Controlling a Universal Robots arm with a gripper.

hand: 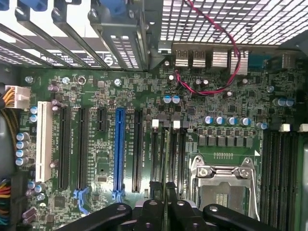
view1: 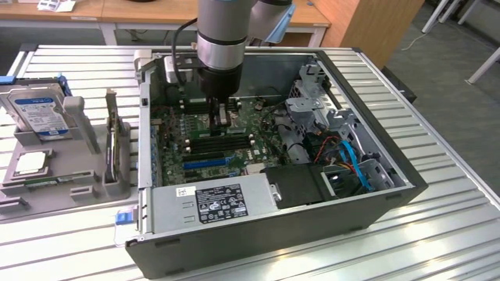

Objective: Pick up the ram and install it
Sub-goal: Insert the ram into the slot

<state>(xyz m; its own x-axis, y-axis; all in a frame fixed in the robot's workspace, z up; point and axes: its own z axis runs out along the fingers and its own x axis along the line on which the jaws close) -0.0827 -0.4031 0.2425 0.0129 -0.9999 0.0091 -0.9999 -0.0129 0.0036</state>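
Note:
My gripper [view1: 222, 122] reaches down into the open computer case [view1: 390, 175], just above the green motherboard [view1: 250, 126]. In the wrist view the gripper [hand: 166, 214] is shut on the ram [hand: 166, 190]. The ram shows edge-on as a thin green strip between the black fingers [hand: 153, 214]. It hangs upright over the black memory slots [hand: 155, 149] with white end clips, next to the CPU socket [hand: 224, 185]. I cannot tell whether its lower edge touches a slot.
A silver hard drive [view1: 35, 111] with a blue label and an upright expansion card [view1: 117, 143] stand in a grey fixture at the exterior view's left. Inside the case are the power supply [view1: 211, 202], blue cables [view1: 353, 164], a drive cage [view1: 312, 108] and a blue slot [hand: 119, 149].

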